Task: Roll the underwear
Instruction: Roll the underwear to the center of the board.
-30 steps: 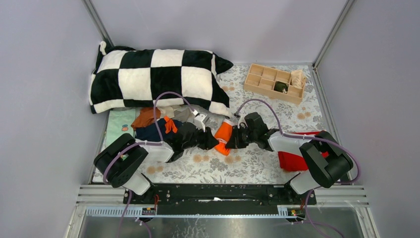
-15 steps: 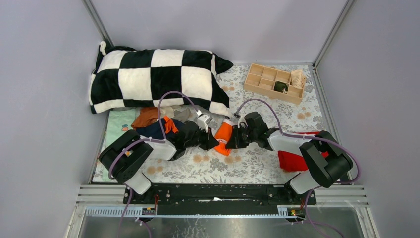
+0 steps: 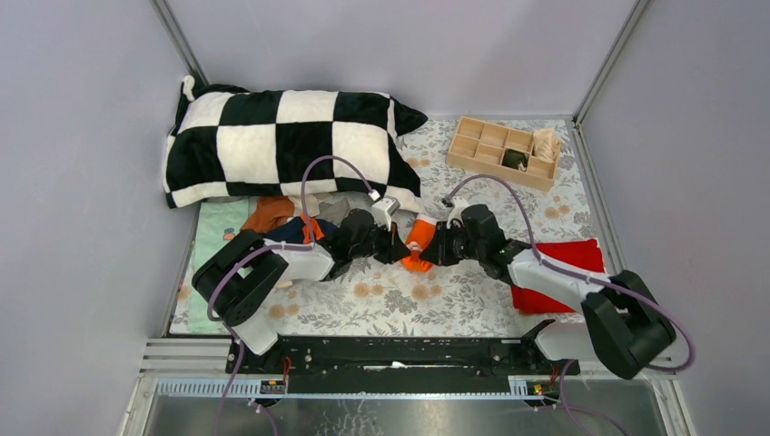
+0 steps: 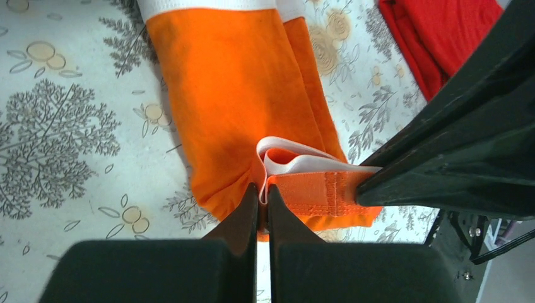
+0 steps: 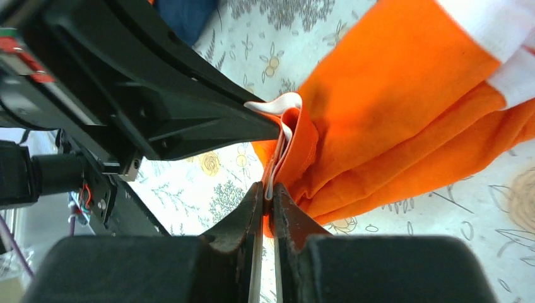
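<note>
A bright orange underwear (image 3: 418, 243) with a white waistband lies folded on the floral table cover at the middle. My left gripper (image 3: 397, 247) is shut on the near folded edge of the orange underwear (image 4: 240, 95), pinching waistband and cloth between its fingertips (image 4: 263, 201). From the right, my right gripper (image 3: 430, 252) is shut on the same lifted edge of the orange underwear (image 5: 404, 95), its jaws (image 5: 268, 194) closed on the white band. More underwear (image 3: 286, 227), navy, rust-brown and grey, is heaped behind the left arm.
A black-and-white checked pillow (image 3: 272, 141) lies at the back left. At the back right stands a wooden divided box (image 3: 501, 150). A red cloth (image 3: 558, 272) lies under the right arm, and is seen again as the red cloth (image 4: 454, 38). A pale green mat (image 3: 218, 232) is at the left.
My left gripper has moved right to the orange underwear and closed on its edge. The right arm rose a little, still gripping the cloth, which has moved slightly right.
</note>
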Controlling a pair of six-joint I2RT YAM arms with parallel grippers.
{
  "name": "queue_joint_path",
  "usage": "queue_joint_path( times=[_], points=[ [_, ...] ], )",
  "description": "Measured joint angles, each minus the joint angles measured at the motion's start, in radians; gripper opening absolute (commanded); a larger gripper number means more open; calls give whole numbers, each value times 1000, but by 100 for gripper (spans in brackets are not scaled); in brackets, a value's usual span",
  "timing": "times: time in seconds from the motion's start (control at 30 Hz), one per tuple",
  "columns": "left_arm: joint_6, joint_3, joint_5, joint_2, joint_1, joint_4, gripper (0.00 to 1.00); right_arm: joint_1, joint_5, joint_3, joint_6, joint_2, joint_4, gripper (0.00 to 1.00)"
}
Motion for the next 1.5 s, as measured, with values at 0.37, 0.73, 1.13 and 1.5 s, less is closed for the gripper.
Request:
queue_joint_path(
  times=[0.37,0.73,1.13,1.5],
  points=[
    [-14,67,40,32,0,-7,0,0,144,-21,-5,-144,-64,0],
    [19,85,78,61,-5,-58,0,1,181,-24,-5,-90,-83,0],
    [38,155,78,135,-42,-99,0,1,214,-26,-5,-54,-103,0],
    [45,173,77,149,-44,-109,0,0,271,-26,-84,-101,-133,100]
  ],
)
